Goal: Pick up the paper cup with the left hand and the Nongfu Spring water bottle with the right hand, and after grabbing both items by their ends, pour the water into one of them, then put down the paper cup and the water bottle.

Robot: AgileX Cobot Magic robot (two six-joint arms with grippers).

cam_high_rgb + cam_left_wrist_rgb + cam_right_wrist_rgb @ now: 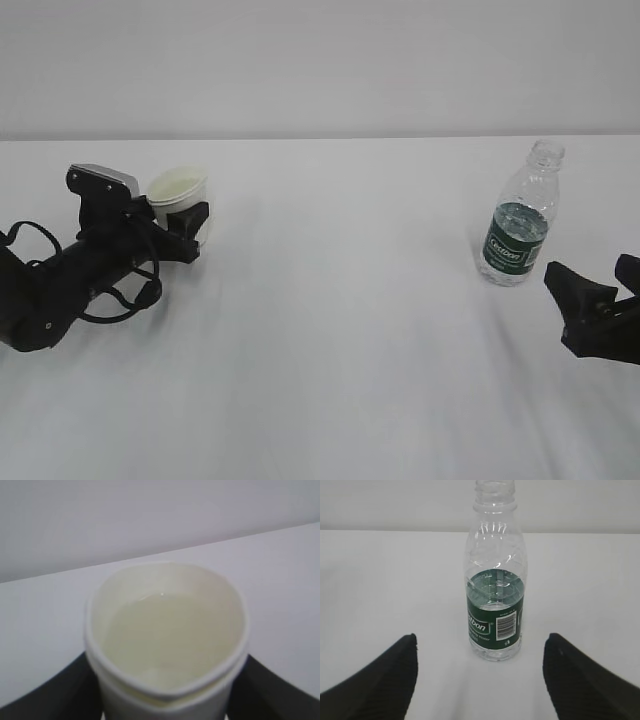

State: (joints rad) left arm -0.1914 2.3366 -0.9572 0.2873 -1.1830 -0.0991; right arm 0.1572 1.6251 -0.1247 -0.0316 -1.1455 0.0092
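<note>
Left wrist view, item one: your left hand (183, 222), a black two-fingered gripper under a silver-grey module; its fingers (65, 690) sit against both sides of the white tapered paper cup (125, 700), and the rolled rim is pressed out of round, so read this as a grip on the cup's lower wall; you cannot see from these views whether the base is down on the white table (350, 330). Contents: clear water (170, 635) lying pale over the cream inside, well below the rim; the cup is upright, as it must be with liquid in it.

Item two: your right hand (480, 680), black, jaws spread wide and holding nothing; both tips are well above the table and just short of the small clear ribbed C'estbon water bottle (495, 605), which is lined up on the gap between them. Bottle: upright on the table at far right, capless, dark green label, some water (495, 650) left in its lower part.

Judgement: water already in the cup suggests the pour is done and the bottle set down; what remains for you is freeing the paper cup without tipping it; a soft, squeezed wall may spring as the jaws part
</note>
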